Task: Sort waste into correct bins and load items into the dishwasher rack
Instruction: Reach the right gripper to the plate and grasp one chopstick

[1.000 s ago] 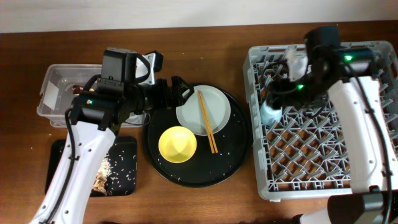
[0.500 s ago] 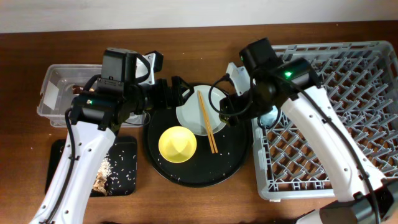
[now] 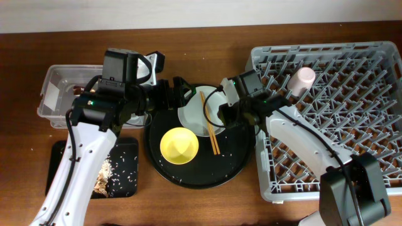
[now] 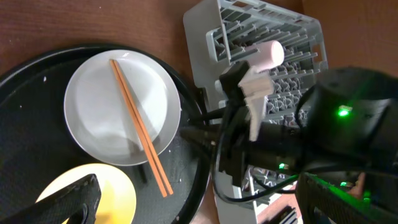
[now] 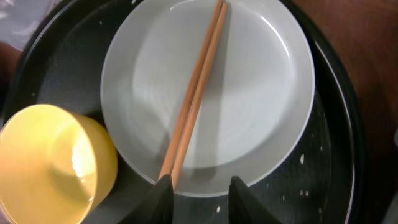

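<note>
The round white plate (image 3: 191, 116) (image 5: 249, 93) lies on a large round black tray (image 3: 239, 157) with the wooden chopsticks (image 3: 209, 125) (image 5: 196, 93) across it. A yellow bowl (image 3: 179, 145) (image 5: 50, 162) sits in front of the plate. My right gripper (image 3: 221, 116) (image 5: 200, 202) hangs low over the plate's near rim, jaws a narrow gap apart with nothing between them, and the chopstick ends are beside one finger. My left gripper (image 3: 178, 91) (image 4: 199, 211) stands wide open at the tray's left edge. A pale pink cup (image 3: 303, 80) (image 4: 270, 55) lies in the dishwasher rack (image 3: 260, 56).
A clear tub (image 3: 59, 94) stands at the far left. In front of it a shallow black tray (image 3: 125, 179) holds rice and tan scraps (image 3: 108, 171). My right arm spans the gap between the rack and the round tray.
My right arm swung out of the rack to the plate and its jaws narrowed. The pink cup now lies uncovered in the rack. The left arm has not moved.
</note>
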`<action>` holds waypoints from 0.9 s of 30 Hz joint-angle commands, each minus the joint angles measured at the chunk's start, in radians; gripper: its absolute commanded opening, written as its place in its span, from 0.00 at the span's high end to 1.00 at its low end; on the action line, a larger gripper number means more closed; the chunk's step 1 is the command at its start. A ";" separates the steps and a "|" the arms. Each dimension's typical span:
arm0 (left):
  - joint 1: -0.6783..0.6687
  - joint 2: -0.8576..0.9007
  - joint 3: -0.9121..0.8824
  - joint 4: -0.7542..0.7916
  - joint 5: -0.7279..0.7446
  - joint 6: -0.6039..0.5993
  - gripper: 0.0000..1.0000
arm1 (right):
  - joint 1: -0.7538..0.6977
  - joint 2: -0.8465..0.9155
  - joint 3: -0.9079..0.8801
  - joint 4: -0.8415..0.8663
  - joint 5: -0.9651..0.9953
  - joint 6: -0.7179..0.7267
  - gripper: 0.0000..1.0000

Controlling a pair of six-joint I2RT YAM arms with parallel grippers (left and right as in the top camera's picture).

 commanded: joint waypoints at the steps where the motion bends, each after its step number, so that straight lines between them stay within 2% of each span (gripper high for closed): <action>1: 0.002 -0.004 -0.004 0.002 -0.004 0.013 0.01 | 0.005 0.005 -0.074 0.101 0.004 0.000 0.73; 3: 0.002 -0.004 -0.004 0.002 -0.004 0.013 0.01 | 0.005 0.012 -0.093 0.130 0.004 0.000 0.71; 5: 0.002 -0.004 -0.004 0.002 -0.004 0.013 0.01 | 0.014 0.039 -0.093 0.142 0.004 0.000 0.64; 12: 0.002 -0.004 -0.004 0.002 -0.004 0.013 0.01 | 0.103 0.094 -0.092 0.182 0.159 -0.007 0.65; 23: 0.002 -0.004 -0.004 0.002 -0.004 0.013 0.01 | 0.110 0.152 -0.089 0.212 0.156 -0.007 0.68; 27: 0.002 -0.004 -0.004 0.002 -0.004 0.013 0.01 | 0.108 0.145 0.022 0.152 0.162 -0.007 0.67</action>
